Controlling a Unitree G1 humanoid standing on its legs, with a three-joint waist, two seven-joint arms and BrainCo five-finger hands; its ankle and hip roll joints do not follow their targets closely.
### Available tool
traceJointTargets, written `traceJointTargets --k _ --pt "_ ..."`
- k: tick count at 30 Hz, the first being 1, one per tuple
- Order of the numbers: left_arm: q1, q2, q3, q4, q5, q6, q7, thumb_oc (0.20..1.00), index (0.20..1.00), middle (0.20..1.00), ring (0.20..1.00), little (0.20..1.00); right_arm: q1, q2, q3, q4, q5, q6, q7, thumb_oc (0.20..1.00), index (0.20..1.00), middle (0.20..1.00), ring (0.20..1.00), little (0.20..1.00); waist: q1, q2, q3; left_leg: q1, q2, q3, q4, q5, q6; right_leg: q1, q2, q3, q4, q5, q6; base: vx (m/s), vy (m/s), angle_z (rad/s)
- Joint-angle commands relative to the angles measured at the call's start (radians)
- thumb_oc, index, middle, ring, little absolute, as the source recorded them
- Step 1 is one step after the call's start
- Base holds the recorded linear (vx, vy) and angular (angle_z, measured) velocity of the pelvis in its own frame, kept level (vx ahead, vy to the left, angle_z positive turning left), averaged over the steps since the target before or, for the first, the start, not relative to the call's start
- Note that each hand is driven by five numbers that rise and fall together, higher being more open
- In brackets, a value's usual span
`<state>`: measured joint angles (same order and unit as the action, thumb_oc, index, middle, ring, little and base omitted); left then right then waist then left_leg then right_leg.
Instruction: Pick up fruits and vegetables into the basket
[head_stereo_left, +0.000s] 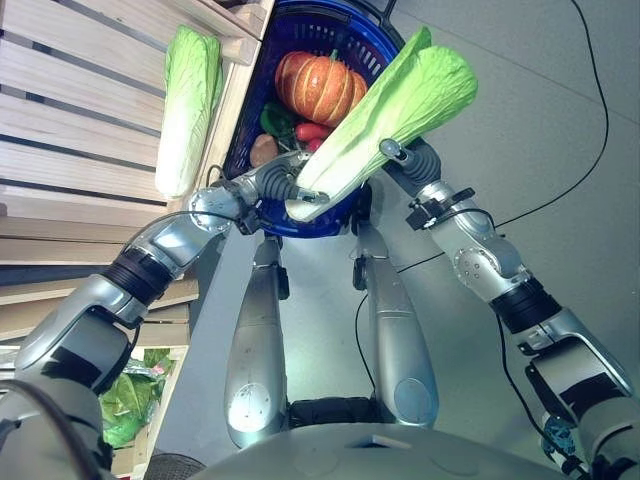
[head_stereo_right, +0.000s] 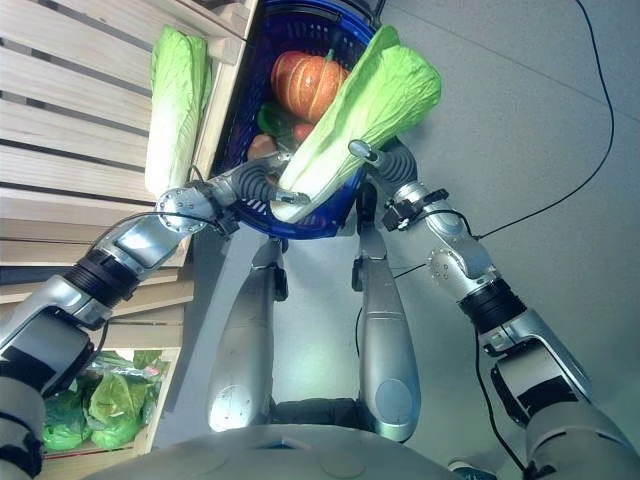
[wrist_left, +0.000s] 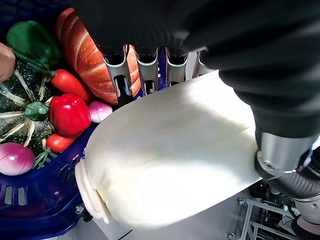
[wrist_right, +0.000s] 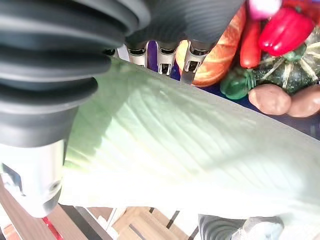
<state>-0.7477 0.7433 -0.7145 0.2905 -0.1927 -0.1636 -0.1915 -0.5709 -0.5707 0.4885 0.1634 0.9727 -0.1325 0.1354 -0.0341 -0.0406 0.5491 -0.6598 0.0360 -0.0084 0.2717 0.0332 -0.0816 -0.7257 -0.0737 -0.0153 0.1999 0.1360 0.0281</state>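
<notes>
A long napa cabbage (head_stereo_left: 400, 110) with a white base and pale green leaves hangs slanted over the blue basket (head_stereo_left: 243, 120). My left hand (head_stereo_left: 280, 185) is shut on its white base (wrist_left: 170, 155), the fingers (wrist_left: 147, 70) wrapping behind it. Further up the stalk, my right hand (head_stereo_left: 415, 160) is open around the leafy part (wrist_right: 190, 150). The basket holds an orange pumpkin (head_stereo_left: 320, 85), red peppers (wrist_left: 67, 112), a green pepper (wrist_left: 30, 42), a striped dark squash (wrist_left: 20, 120), a red onion (wrist_left: 15, 157) and potatoes (wrist_right: 270, 97).
A second napa cabbage (head_stereo_left: 188, 105) lies on the slatted wooden shelf (head_stereo_left: 70, 120) to the left of the basket. Bagged leafy greens (head_stereo_right: 100, 400) sit in a lower crate at the bottom left. Grey floor (head_stereo_left: 540, 120) stretches to the right.
</notes>
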Motion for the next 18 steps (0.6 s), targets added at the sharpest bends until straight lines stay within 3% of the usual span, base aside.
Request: traceJointTargets --k 1,11,12,13,14,18 --pt "0.018 0.015 -0.006 -0.107 0.048 -0.014 -0.009 0.2 0.2 0.2 0.2 0.2 -0.021 -0.027 0.024 -0.13 0.041 -0.036 0.061 1.0 1.0 1.0 1.0 1.0 -0.008 0.017 -0.029 0.009 -0.034 0.039 -0.07 0.02 0.024 0.064 0.04 -0.069 0.069 -0.112 0.06 0.0 0.0 0.0" --pt "0.009 0.033 -0.024 -0.113 0.112 0.027 -0.036 0.2 0.2 0.2 0.2 0.2 -0.014 -0.022 0.017 -0.17 0.106 -0.069 0.096 1.0 1.0 1.0 1.0 1.0 -0.007 0.013 -0.029 0.012 -0.034 0.038 -0.074 0.02 0.024 0.067 0.039 -0.073 0.064 -0.11 0.063 0.0 0.0 0.0" --pt "0.006 0.036 -0.029 -0.114 0.116 0.034 -0.042 0.2 0.2 0.2 0.2 0.2 -0.013 -0.02 0.015 -0.178 0.109 -0.084 0.098 0.959 0.959 0.959 0.959 0.959 -0.007 0.013 -0.029 0.013 -0.034 0.038 -0.078 0.022 0.024 0.069 0.039 -0.072 0.06 -0.109 0.063 0.0 0.0 0.0" --pt "0.005 0.034 -0.031 -0.117 0.12 0.038 -0.044 0.2 0.2 0.2 0.2 0.2 -0.015 -0.019 0.016 -0.182 0.113 -0.099 0.094 0.485 0.485 0.485 0.485 0.485 -0.007 0.013 -0.029 0.013 -0.033 0.038 -0.078 0.022 0.023 0.068 0.039 -0.072 0.059 -0.108 0.064 0.0 0.0 0.0" --pt "0.005 0.034 -0.032 -0.117 0.12 0.038 -0.044 0.2 0.2 0.2 0.2 0.2 -0.015 -0.019 0.016 -0.183 0.116 -0.103 0.094 0.2 0.2 0.2 0.2 0.2 -0.008 0.013 -0.029 0.012 -0.033 0.038 -0.079 0.022 0.023 0.068 0.039 -0.073 0.059 -0.108 0.064 0.0 0.0 0.0" --pt "-0.002 0.023 -0.041 -0.124 0.125 0.048 -0.035 0.2 0.2 0.2 0.2 0.2 -0.016 -0.004 0.018 -0.185 0.099 -0.11 0.092 0.2 0.2 0.2 0.2 0.2 -0.01 0.015 -0.029 0.009 -0.033 0.039 -0.081 0.022 0.024 0.064 0.038 -0.071 0.055 -0.106 0.064 0.0 0.0 0.0"
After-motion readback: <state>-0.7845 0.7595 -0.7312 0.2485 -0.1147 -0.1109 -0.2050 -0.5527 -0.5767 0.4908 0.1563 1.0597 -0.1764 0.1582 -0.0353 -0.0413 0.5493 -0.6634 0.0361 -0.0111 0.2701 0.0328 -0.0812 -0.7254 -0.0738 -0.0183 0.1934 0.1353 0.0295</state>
